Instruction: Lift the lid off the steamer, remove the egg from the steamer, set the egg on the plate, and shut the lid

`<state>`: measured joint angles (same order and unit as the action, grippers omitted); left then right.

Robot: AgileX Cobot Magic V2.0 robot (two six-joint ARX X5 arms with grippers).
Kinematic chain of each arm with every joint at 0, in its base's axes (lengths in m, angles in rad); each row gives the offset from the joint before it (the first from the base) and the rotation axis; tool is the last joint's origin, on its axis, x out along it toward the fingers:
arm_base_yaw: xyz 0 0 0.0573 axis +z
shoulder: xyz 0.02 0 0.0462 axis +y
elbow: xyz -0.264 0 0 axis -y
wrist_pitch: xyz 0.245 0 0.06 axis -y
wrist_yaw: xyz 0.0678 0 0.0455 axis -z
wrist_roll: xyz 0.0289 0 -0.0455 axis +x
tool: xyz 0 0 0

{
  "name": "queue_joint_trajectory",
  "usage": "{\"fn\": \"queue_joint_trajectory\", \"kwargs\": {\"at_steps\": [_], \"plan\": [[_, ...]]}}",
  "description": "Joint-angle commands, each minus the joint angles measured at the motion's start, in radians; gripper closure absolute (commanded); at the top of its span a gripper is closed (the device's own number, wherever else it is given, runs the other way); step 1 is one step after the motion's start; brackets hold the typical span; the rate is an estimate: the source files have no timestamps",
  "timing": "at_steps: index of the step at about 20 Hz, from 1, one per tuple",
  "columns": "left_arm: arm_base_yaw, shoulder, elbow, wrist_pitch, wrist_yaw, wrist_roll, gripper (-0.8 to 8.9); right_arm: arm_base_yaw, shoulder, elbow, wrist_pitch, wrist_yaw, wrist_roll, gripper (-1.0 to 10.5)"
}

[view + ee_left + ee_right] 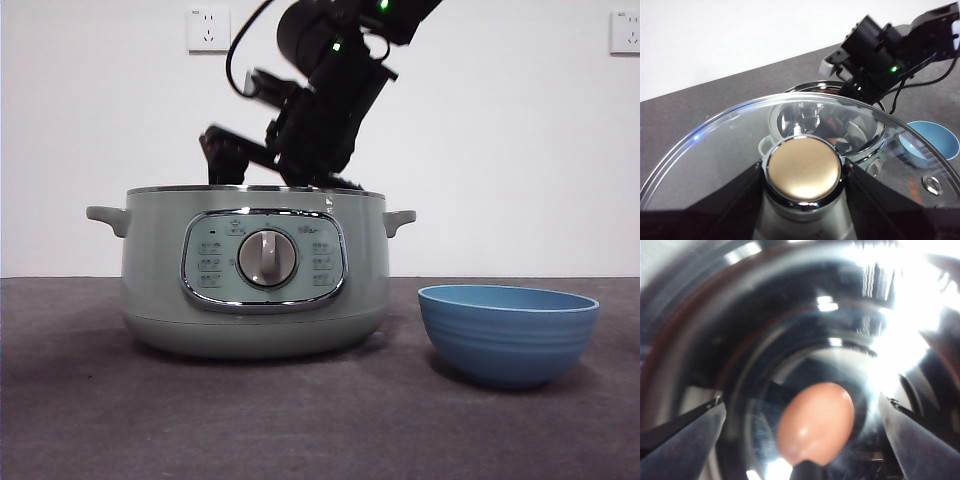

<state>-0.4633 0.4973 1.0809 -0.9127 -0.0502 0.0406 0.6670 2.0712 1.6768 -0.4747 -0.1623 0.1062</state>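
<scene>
No writing on the steamer's chrome-framed panel is sharp enough to be read, though its 1 silver dial is showing at the centre and its pale sage-green body is sitting on the dark desk just beside the blue ridged plate. The left gripper is clamping its 2 jaws on the knob of the clear glass lid, holding it away from the pot. The right gripper is reaching into the open steamer with its jaws spread wide on either side of the brown egg, which is lying on the shiny inner floor.
</scene>
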Motion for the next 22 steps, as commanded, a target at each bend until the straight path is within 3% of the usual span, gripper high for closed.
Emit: {"fn": "queue_joint_trajectory", "kwargs": {"at_steps": [1, 9, 11, 16, 22], "plan": [[-0.001, -0.010, 0.007, 0.051, 0.001, -0.008, 8.22, 0.004, 0.028, 0.000, -0.003, 0.016, -0.007, 3.9], [-0.001, -0.010, 0.007, 0.051, 0.002, -0.006, 8.22, 0.008, 0.061, 0.000, -0.050, 0.068, -0.016, 4.7], [-0.001, -0.010, 0.007, 0.051, 0.002, -0.002, 8.22, 0.008, 0.061, 0.000, -0.032, 0.066, -0.016, 5.5], [-0.001, -0.010, 0.007, 0.046, 0.001, 0.009, 8.22, 0.008, 0.062, 0.000, -0.021, 0.067, 0.010, 6.4], [-0.001, -0.010, 0.007, 0.032, 0.002, 0.009, 8.22, 0.008, 0.062, 0.000, -0.019, 0.065, 0.009, 9.5]]}}
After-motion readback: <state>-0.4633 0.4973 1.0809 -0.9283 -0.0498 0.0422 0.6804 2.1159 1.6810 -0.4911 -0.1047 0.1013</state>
